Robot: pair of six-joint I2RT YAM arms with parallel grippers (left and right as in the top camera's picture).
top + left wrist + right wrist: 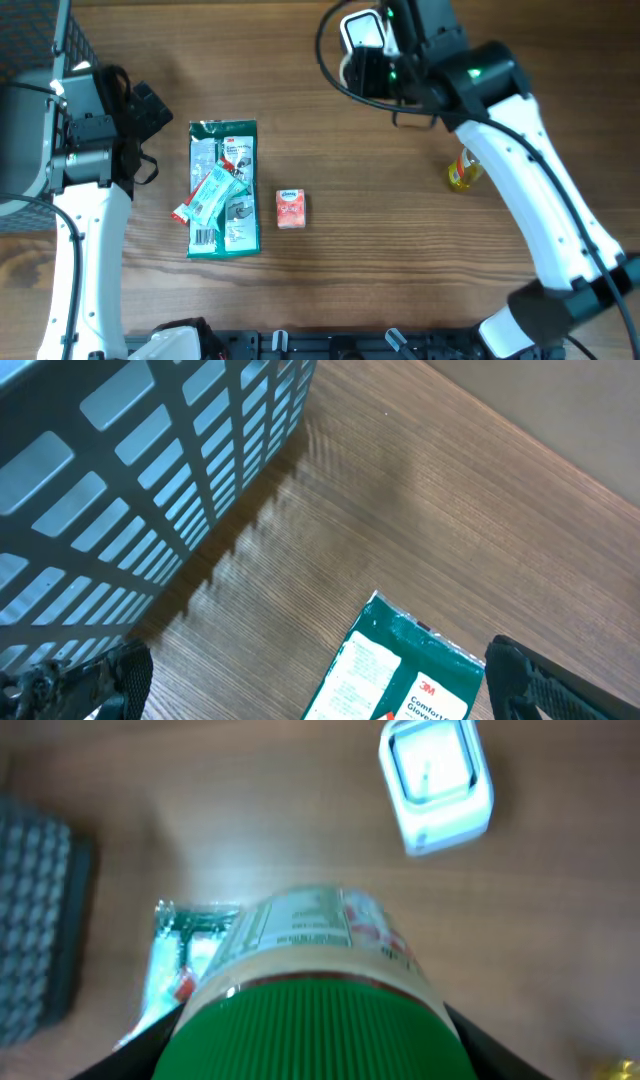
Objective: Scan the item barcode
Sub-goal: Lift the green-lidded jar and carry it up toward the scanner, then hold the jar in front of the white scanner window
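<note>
A jar [312, 925] with a ribbed green lid [310, 1025] and a pale printed label fills the bottom of the right wrist view. My right gripper [310, 1055] is shut on it, one dark finger on each side of the lid. Beyond the jar, a white square scanner [436, 782] sits on the table at the upper right. From overhead, the right gripper [374, 72] hovers just below the scanner [362, 31] at the back of the table. The left gripper [320, 695] is open in the air to the left of a green 3M glove packet [405, 670], touching nothing.
The glove packet [225, 188] lies left of centre with a red and teal sachet [208, 195] on it. Beside it sits a small orange box [290, 208]. A yellow bottle [462, 172] lies under the right arm. A grey slatted basket [150, 480] stands at the far left.
</note>
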